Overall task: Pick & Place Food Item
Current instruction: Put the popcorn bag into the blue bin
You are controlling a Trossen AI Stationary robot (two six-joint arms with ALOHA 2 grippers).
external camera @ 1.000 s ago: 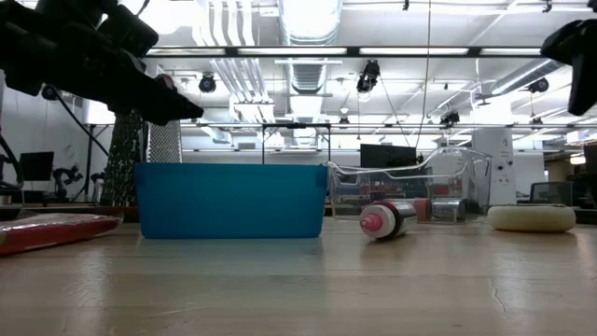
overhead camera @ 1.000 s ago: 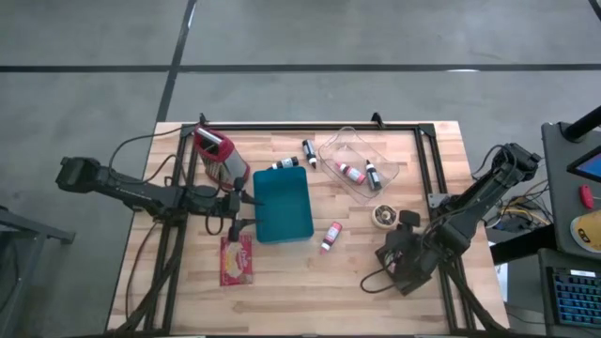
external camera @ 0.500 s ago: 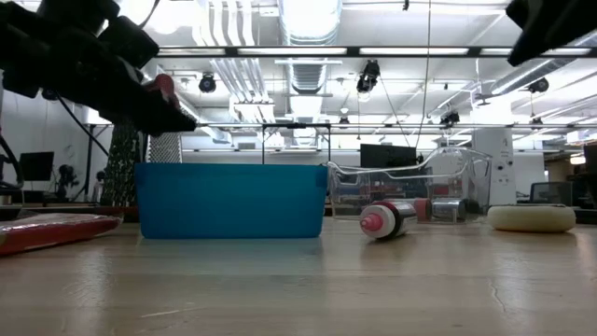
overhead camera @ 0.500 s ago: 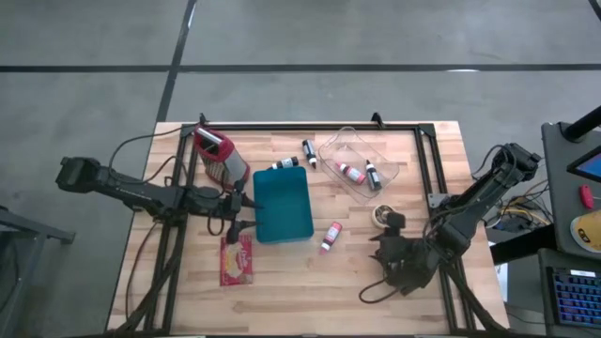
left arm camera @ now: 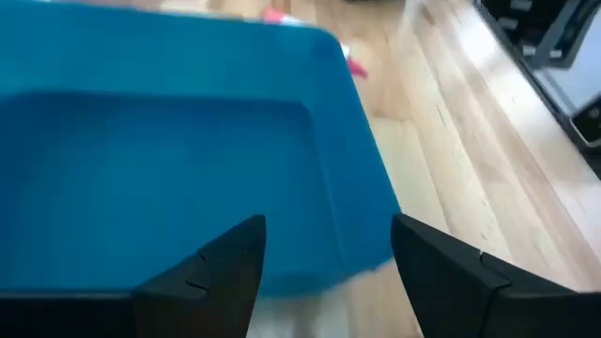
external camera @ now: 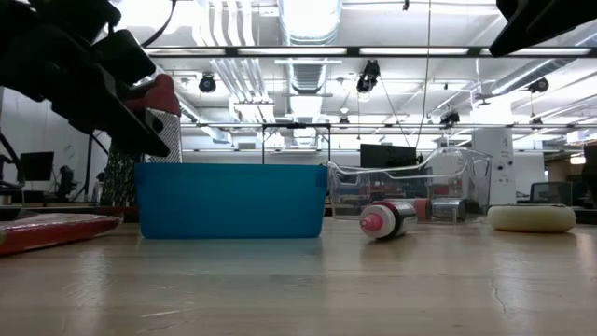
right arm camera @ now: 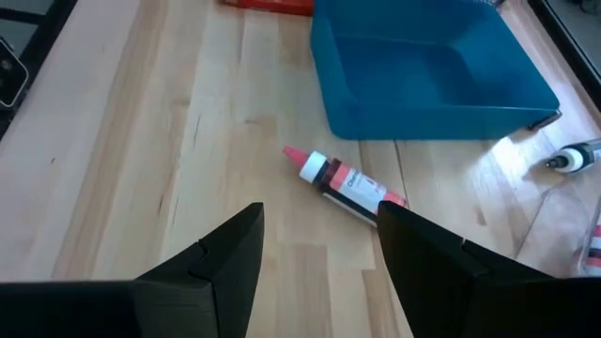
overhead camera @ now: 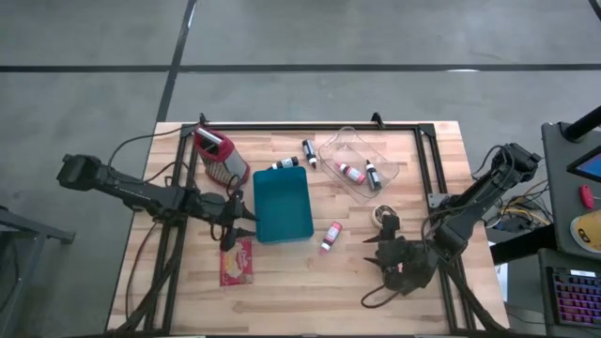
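The blue bin sits mid-table, and the left gripper hovers open and empty at its left edge; the right gripper, also open and empty, waits near the table's right. This looks like the approach step: next, descend onto the red food packet, lying flat just nearer, long axis near-to-far

Bin ctr; packet left, tube right.
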